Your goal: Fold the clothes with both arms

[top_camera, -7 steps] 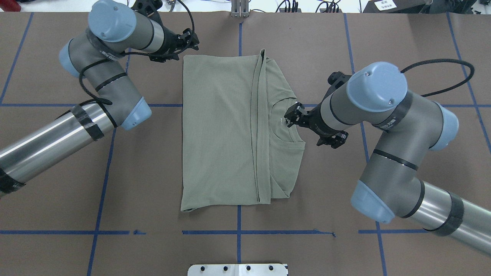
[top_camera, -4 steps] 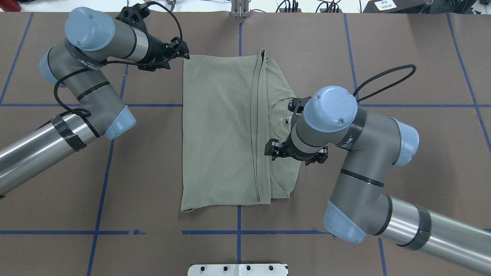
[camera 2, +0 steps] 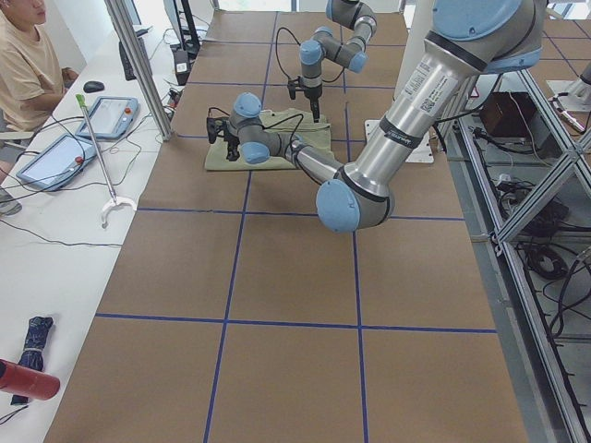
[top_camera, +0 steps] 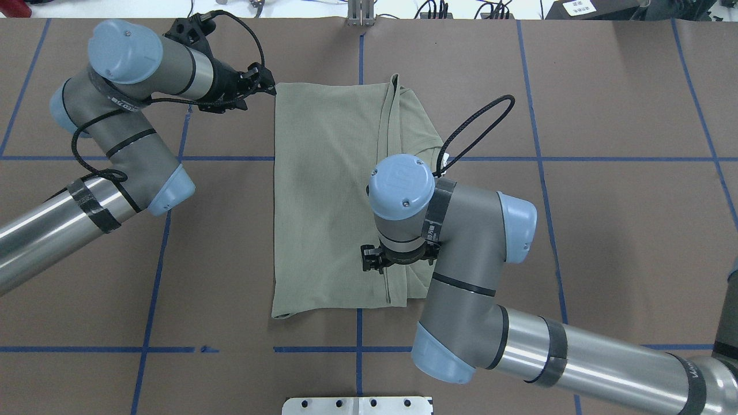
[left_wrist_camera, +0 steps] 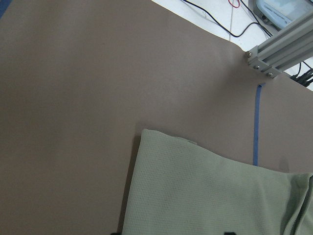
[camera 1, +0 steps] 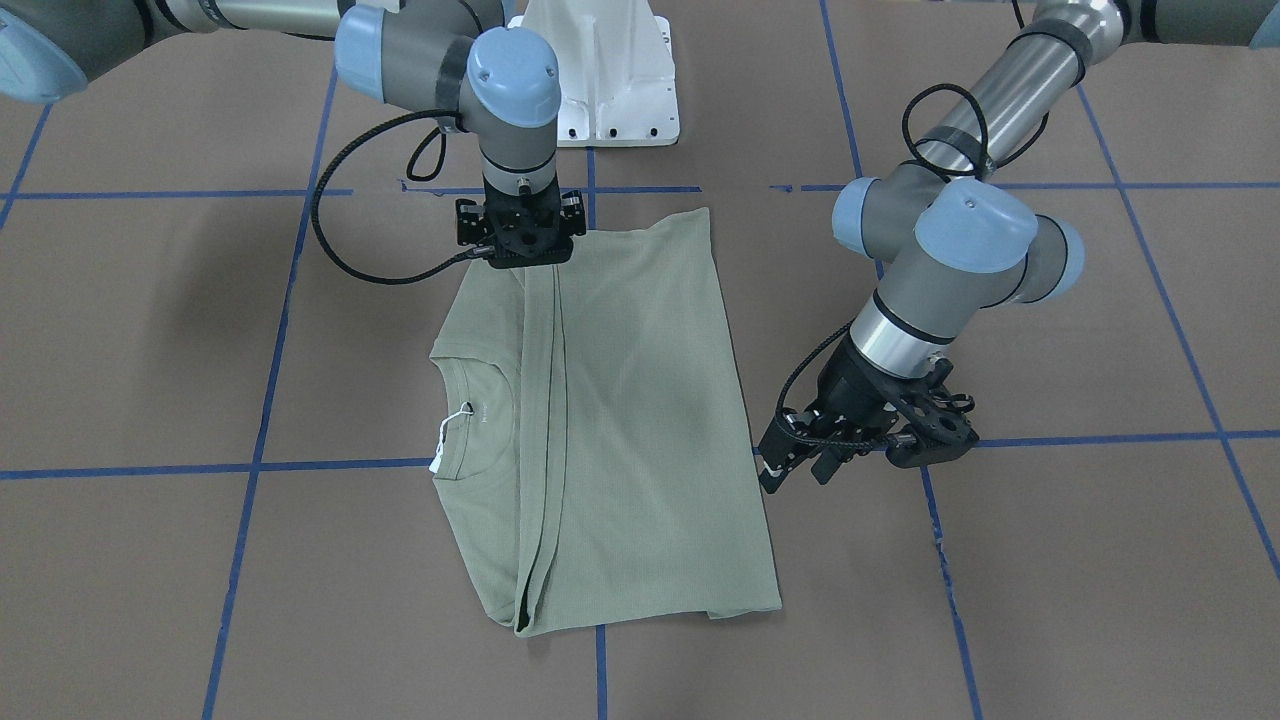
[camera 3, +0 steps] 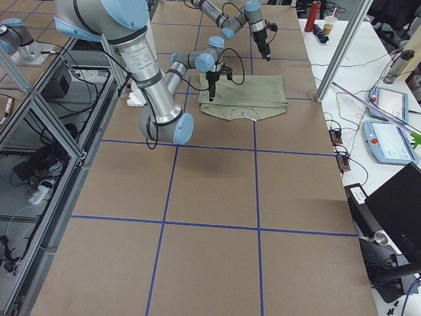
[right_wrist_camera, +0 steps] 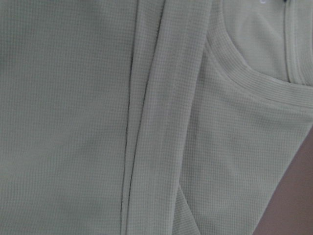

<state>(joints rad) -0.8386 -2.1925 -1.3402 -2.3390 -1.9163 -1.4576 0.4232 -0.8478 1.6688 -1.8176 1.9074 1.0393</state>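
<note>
The pale sage-green shirt (top_camera: 328, 190) lies flat and folded lengthwise on the brown table, sleeves tucked in. Its round neck (camera 1: 480, 420) and white tag (camera 1: 440, 450) show in the front view. My left gripper (top_camera: 270, 86) is open and empty, just off the shirt's far left corner; in the front view (camera 1: 795, 470) it hovers beside the cloth's edge. The left wrist view shows that corner (left_wrist_camera: 210, 191). My right gripper (camera 1: 520, 262) points straight down over the folded strip at the shirt's robot-side edge and looks open. Overhead, its wrist hides it. Its wrist view is filled with cloth (right_wrist_camera: 73, 122).
The white pedestal base (camera 1: 600, 80) stands at the robot's side of the table. Blue tape lines (top_camera: 357, 349) cross the brown table cover. An aluminium post (left_wrist_camera: 279, 49) stands at the far table edge. An operator (camera 2: 28, 55) sits by a side table with tablets (camera 2: 55, 157).
My right arm swung from beside the neck across the shirt to its robot-side edge and now points down. My left gripper shifted left to the far left corner.
</note>
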